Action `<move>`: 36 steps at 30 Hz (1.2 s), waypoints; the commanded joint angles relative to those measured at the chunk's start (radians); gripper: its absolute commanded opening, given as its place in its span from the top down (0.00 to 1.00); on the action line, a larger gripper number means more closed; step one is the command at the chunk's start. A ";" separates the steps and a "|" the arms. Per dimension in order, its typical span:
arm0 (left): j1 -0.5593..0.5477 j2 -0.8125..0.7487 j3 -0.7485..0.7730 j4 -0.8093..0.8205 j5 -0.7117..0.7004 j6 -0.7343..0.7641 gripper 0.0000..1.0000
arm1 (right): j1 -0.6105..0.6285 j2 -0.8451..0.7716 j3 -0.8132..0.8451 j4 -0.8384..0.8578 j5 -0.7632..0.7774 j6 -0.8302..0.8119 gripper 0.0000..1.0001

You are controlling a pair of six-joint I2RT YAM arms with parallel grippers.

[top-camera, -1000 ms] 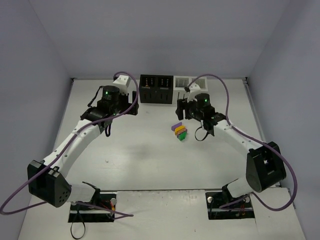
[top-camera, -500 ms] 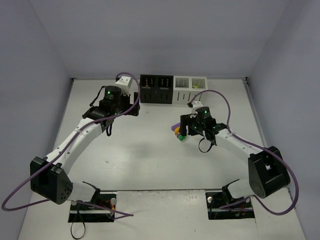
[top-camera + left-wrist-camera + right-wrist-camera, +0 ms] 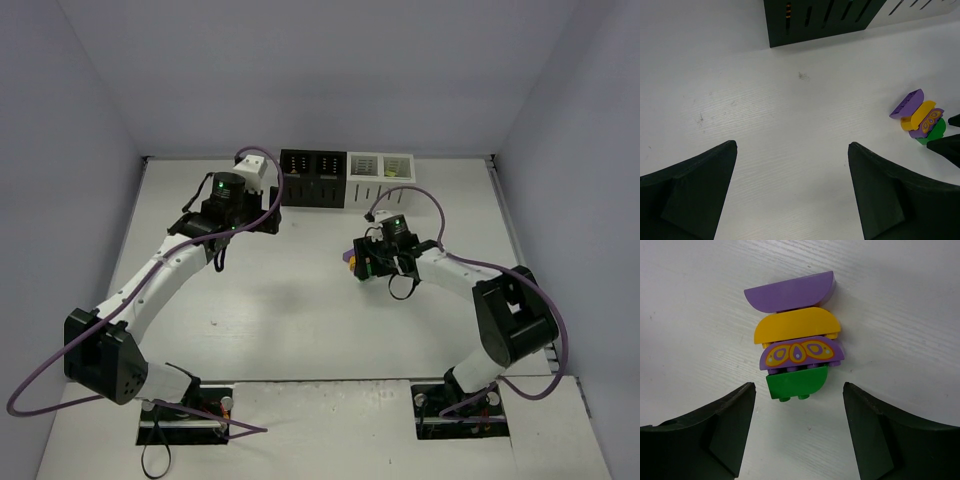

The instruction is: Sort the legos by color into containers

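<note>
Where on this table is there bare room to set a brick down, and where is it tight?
Free: the wide table stretch bordered by the left gripper, the black bins and the lego stack; also the near middle of the table. Crowded: around the stack, where the open right gripper straddles it without touching.

Three views: one overhead, two wrist-mounted.
The table [image 3: 300,330] is taken from high above its near edge, facing the containers [image 3: 330,180] at the far edge. The left wrist view is angled down across the table; the right wrist view is pointed straight down, very close. The joined legos [image 3: 795,352] are shared by all three.
</note>
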 commanded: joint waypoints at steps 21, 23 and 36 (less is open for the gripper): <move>-0.002 -0.011 0.063 0.018 0.005 0.010 0.14 | 0.093 0.117 0.152 -0.046 0.125 -0.053 0.51; -0.002 -0.014 0.063 0.018 0.005 0.011 0.14 | 0.099 0.114 0.152 -0.046 0.127 -0.055 0.53; -0.002 -0.011 0.064 0.015 0.008 0.011 0.14 | 0.146 -0.007 0.173 -0.129 0.072 -0.033 1.00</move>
